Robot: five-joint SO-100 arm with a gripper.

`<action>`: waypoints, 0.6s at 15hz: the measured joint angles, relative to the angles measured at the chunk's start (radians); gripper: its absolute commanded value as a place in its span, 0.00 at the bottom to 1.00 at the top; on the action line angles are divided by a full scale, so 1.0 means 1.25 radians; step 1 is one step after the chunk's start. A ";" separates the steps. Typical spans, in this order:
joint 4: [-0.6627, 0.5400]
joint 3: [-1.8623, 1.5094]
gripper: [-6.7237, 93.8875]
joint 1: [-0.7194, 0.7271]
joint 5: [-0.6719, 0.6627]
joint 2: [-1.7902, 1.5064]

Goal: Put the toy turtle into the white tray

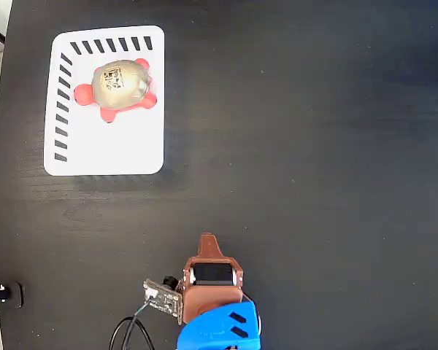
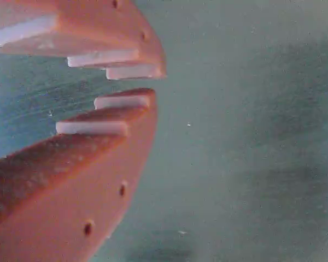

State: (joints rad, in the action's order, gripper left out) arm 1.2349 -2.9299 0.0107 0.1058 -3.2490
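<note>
Top left of the fixed view, I see the tray (image 1: pixel 104 101) lying flat on the black table (image 1: pixel 299 146), dark slanted slots running along its top and left edges. On it, in the upper half, sits the turtle (image 1: pixel 118 88), shell up, with the black-and-white mark showing on the dome and orange feet sticking out around it; it touches the tray surface and stays clear of the slots. At the bottom centre I note the arm (image 1: pixel 217 321), its blue body at the frame edge and its brown end pointing up the picture. The gripper (image 1: pixel 206 240) comes to a narrow brown tip here, well apart from the tray, with bare table between them. A small circuit board (image 1: pixel 160 295) and a black cable (image 1: pixel 128 332) hang off the arm's left side. Wrist view next: two orange fingers (image 2: pixel 98 164) with pale ridged pads fill the left side, their tips nearly meeting with only a thin gap and nothing between them. Behind them I see only blurred grey-green table surface.
</note>
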 measured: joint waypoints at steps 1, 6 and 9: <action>0.000 0.000 0.06 0.000 0.000 0.000; 0.000 0.000 0.06 0.015 0.000 0.000; 0.000 0.000 0.06 0.015 0.000 0.000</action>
